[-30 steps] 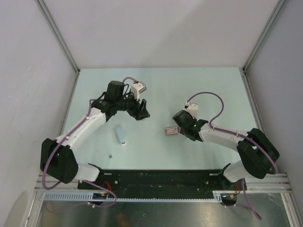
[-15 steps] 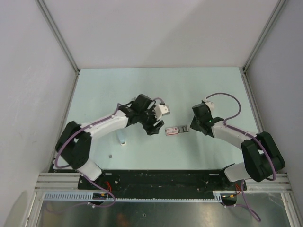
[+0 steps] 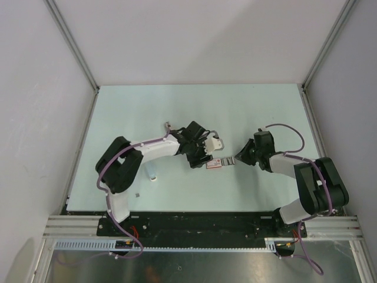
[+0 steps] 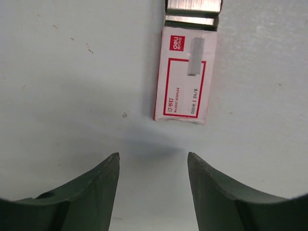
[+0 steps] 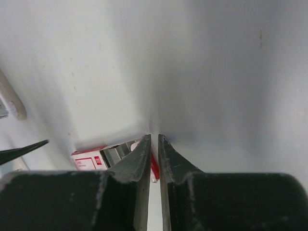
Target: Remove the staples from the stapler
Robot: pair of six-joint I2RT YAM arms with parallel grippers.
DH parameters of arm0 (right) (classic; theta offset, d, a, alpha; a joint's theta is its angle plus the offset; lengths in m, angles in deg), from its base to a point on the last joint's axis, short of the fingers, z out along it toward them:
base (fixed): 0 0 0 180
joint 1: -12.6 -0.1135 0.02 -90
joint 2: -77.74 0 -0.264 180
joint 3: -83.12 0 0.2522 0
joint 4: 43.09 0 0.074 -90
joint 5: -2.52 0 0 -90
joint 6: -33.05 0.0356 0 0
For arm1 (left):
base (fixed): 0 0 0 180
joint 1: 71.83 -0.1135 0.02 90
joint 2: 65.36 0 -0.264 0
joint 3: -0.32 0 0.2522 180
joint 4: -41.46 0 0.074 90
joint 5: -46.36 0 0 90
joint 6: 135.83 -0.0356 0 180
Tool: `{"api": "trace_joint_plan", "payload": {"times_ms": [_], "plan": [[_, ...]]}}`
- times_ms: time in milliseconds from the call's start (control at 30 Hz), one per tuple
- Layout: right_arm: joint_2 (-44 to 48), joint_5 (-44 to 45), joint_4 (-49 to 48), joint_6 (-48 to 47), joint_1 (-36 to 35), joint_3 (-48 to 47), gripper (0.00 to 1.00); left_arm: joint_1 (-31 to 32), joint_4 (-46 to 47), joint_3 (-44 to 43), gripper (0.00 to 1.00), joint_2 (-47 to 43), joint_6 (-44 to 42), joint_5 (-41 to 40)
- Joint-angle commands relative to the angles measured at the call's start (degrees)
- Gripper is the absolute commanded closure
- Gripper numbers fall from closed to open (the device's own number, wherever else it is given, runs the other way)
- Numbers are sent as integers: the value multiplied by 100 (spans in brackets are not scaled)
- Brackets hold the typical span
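A little red-and-white staple box (image 3: 216,163) lies mid-table. In the left wrist view the box (image 4: 185,91) has a short grey strip of staples (image 4: 195,57) on top and silvery staples (image 4: 192,10) at its far open end. My left gripper (image 3: 199,158) is open and empty just left of the box, also seen in its own view (image 4: 153,161). My right gripper (image 3: 238,159) is shut at the box's right end; in its view (image 5: 154,138) the box's red flap (image 5: 154,168) shows in the narrow gap. The white-and-blue stapler (image 3: 151,169) lies apart, left of both grippers.
A tiny grey bit (image 3: 136,194) lies near the front left of the pale table (image 3: 194,112). Grey walls stand on three sides. The black base rail (image 3: 200,223) runs along the near edge.
My left arm has swung right, from the back left to the box's left side. My right gripper drew back to the right, then lowered to the box's right end.
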Motion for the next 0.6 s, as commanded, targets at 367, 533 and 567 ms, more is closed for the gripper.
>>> {"api": "trace_joint_plan", "payload": {"times_ms": [367,533,567], "plan": [[-148,-809,-615,185,178,380,88,213,137,-680,42,676,-168,-99],[-56,-706,-563,208,47,398,89,314,148,-706,43,711,-154,-100],[-49,-697,-566,216,21,394,89,334,147,-716,43,717,-156,-108]]}}
